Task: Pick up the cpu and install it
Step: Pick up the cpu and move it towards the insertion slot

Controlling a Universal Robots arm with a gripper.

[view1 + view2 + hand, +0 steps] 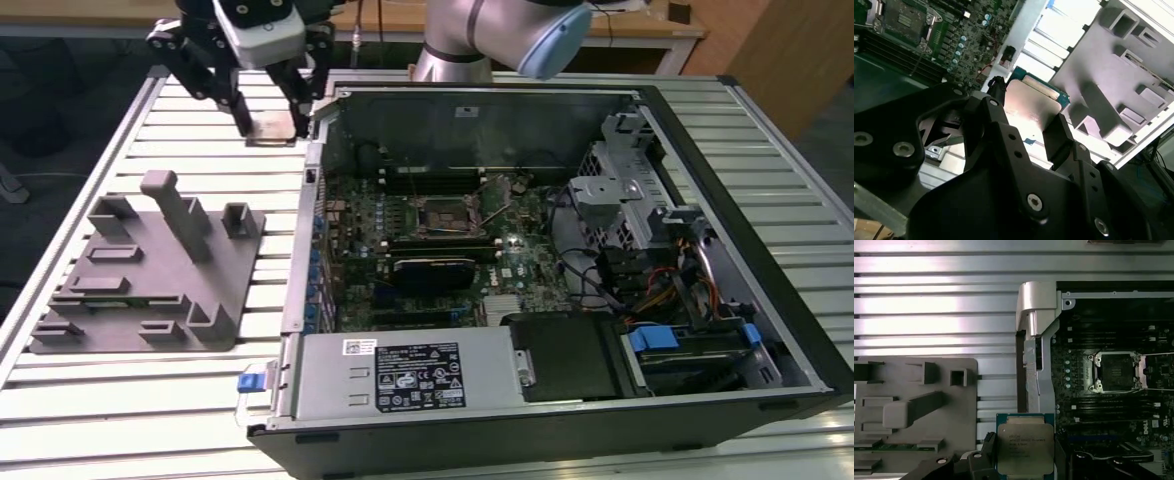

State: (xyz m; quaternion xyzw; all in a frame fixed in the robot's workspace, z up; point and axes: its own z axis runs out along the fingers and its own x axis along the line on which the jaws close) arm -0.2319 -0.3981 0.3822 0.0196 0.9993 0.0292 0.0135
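My gripper is shut on the cpu, a small flat square chip. It hangs over the slatted table just outside the open computer case's far corner, at the exterior view's left. In both wrist views the cpu shows its silvery top and thin rim, with a black finger pressed against each side. The bare motherboard socket lies inside the case, apart from the chip.
The grey fixture with upright posts sits on the slatted table at the exterior view's left of the case. The case wall stands between the chip and the socket. Inside are a black block, drive cages and cables.
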